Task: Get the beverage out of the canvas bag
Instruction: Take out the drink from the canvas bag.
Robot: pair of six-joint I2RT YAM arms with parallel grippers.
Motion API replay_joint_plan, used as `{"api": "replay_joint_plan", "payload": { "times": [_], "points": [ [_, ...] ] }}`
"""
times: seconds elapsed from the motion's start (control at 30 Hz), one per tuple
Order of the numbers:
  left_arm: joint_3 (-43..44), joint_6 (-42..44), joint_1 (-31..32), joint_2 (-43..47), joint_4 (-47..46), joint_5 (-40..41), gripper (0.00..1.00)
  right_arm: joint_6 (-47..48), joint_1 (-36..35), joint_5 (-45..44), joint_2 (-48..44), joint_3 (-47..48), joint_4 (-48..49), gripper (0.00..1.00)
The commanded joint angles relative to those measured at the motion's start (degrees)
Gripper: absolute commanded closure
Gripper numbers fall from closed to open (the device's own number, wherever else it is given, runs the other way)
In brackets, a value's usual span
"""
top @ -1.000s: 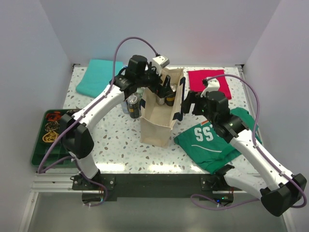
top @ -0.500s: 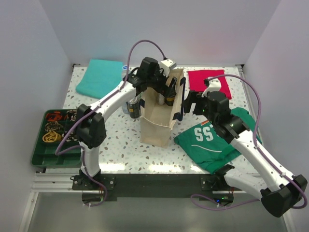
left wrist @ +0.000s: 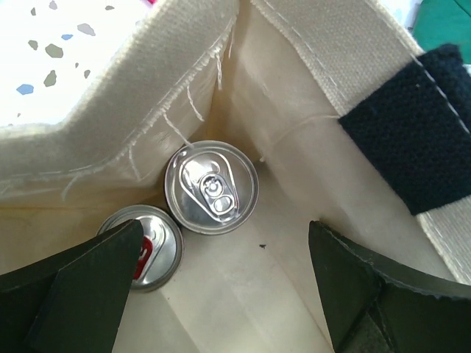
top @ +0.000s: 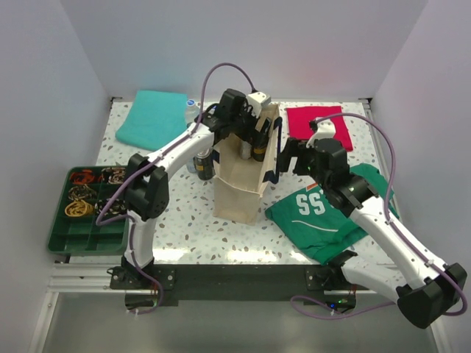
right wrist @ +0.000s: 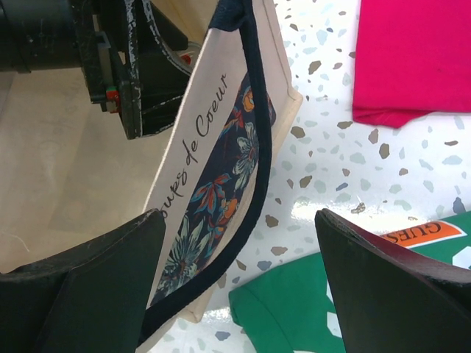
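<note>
Two round, shiny metal cans (left wrist: pixel 212 187) are sitting inside the coarse-woven canvas bag (left wrist: pixel 147 95); left gripper (left wrist: pixel 221 257) is gaping above them, right gripper (right wrist: pixel 235 250) gaping outside its wall.

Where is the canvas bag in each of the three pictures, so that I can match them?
Top view: the canvas bag stands upright in the middle of the table.
Left wrist view: its inside fills the picture, with two cans at the bottom.
Right wrist view: its flowered side wall runs down the left half.
Shared landmark: the dark strap on its rim.
</note>
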State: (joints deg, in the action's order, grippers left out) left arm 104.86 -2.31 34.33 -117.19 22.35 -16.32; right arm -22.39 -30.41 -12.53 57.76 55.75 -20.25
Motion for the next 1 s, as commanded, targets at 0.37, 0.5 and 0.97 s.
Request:
{"api": "replay_joint_plan", "payload": {
  "times": [0.37, 0.5, 0.97],
  "points": [
    [8.08, 3.52, 2.32, -6.12, 0.06, 0.05, 0.0, -1.78, -0.17, -2.23, 0.96, 1.73, -0.75, 0.11],
    [7.38, 3.62, 2.59, -6.65, 0.59, 2.33, 0.0, -2.04, -0.08, -3.63, -0.62, 1.03, -0.32, 0.11],
    [9.75, 3.62, 3.47, -9.55, 1.2, 5.06, 0.07, -1.95, -0.17, -3.72, -1.07, 0.42, -0.05, 0.1]
  ]
}}
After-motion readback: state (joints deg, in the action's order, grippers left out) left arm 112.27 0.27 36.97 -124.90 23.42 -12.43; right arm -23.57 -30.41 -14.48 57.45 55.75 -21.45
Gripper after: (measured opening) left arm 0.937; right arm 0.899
